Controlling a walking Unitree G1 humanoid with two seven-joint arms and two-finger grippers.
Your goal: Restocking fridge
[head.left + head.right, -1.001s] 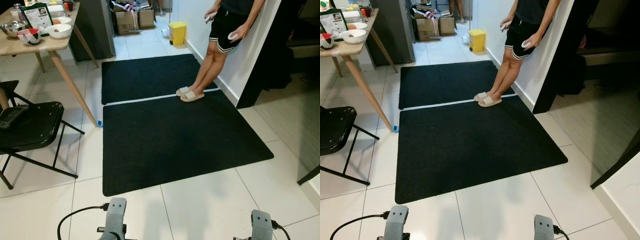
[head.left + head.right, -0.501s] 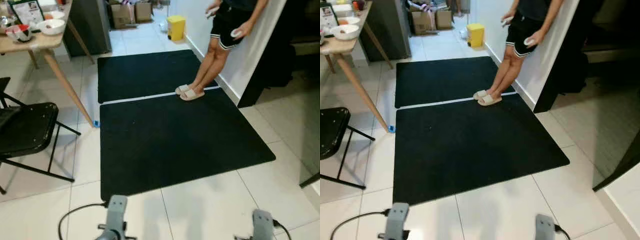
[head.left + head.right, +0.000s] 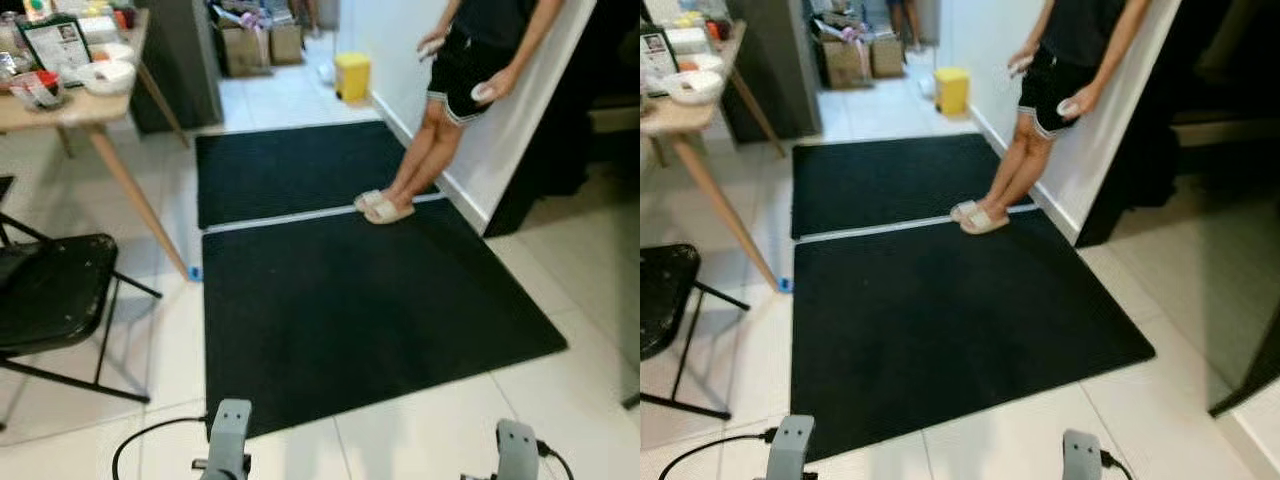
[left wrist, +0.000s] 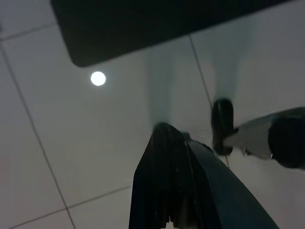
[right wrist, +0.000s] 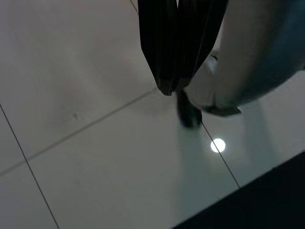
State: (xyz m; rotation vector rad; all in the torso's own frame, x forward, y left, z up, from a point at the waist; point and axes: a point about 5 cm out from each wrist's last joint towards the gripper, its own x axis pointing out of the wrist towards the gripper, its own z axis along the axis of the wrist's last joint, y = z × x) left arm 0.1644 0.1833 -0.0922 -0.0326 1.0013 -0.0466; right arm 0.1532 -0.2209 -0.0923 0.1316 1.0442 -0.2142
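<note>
A tall dark grey appliance (image 3: 178,62), which looks like the fridge, stands at the far left end of the room behind the wooden table. Both arms hang idle at my sides, their silver wrists low in the eye views. My left gripper (image 4: 164,130) points down at the white tiles near a mat corner, its black fingers pressed together and holding nothing. My right gripper (image 5: 169,89) hangs over bare tile as well, shut and empty.
Two black mats (image 3: 340,290) cover the floor ahead. A person (image 3: 455,90) in sandals leans on the right wall. On the left are a wooden table (image 3: 75,105) with bowls and a black folding chair (image 3: 50,295). Further back stand a yellow bin (image 3: 352,76) and cardboard boxes (image 3: 262,45).
The whole picture has shifted and blurred slightly, so the camera has moved. The person stays leaning on the wall. Both arms hang as before.
</note>
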